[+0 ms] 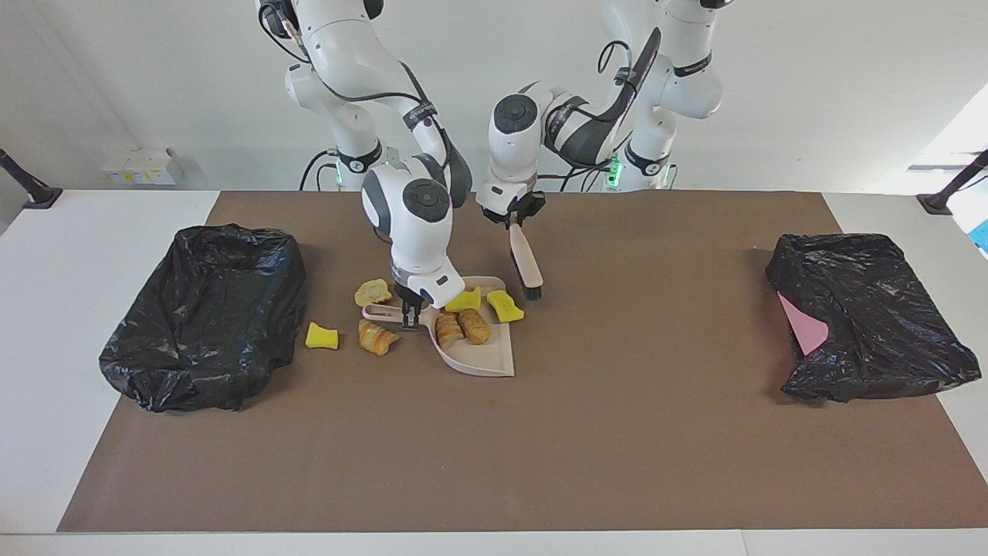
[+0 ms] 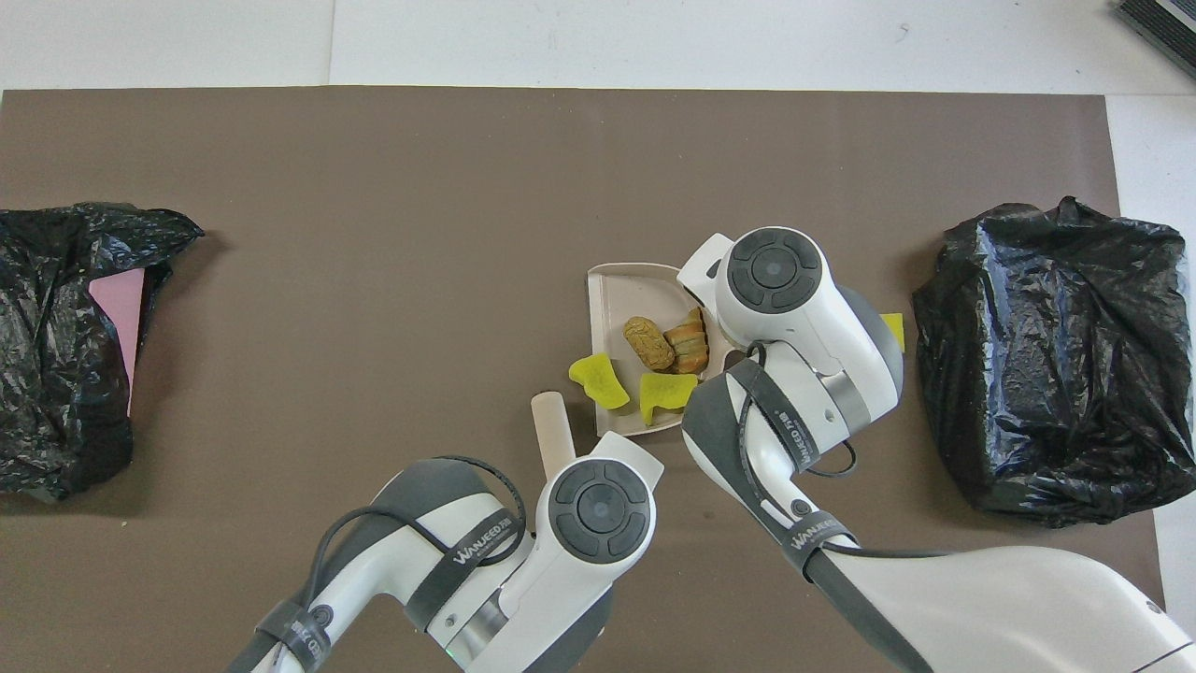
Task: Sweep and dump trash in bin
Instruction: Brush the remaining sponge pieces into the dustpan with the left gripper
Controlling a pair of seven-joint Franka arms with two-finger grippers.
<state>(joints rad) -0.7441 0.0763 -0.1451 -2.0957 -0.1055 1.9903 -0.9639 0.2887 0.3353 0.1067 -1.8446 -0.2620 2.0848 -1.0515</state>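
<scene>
My right gripper (image 1: 409, 310) is shut on the handle of the beige dustpan (image 1: 482, 357), which lies flat on the brown mat. Two bread pieces (image 1: 461, 327) and a yellow chunk (image 1: 464, 300) lie in the pan. Another yellow chunk (image 1: 505, 306) straddles its open lip. My left gripper (image 1: 513, 220) is shut on the brush (image 1: 526, 266), which hangs tilted with its bristles just beside that lip. Two bread pieces (image 1: 373, 292) (image 1: 377, 337) and a yellow chunk (image 1: 322, 336) lie on the mat by the pan's handle. The overhead view shows the pan (image 2: 617, 285) and the brush (image 2: 553, 425).
A bin lined with a black bag (image 1: 204, 313) stands at the right arm's end of the mat, close to the loose pieces. A second black bag (image 1: 868, 316) with a pink thing (image 1: 804, 324) in it lies at the left arm's end.
</scene>
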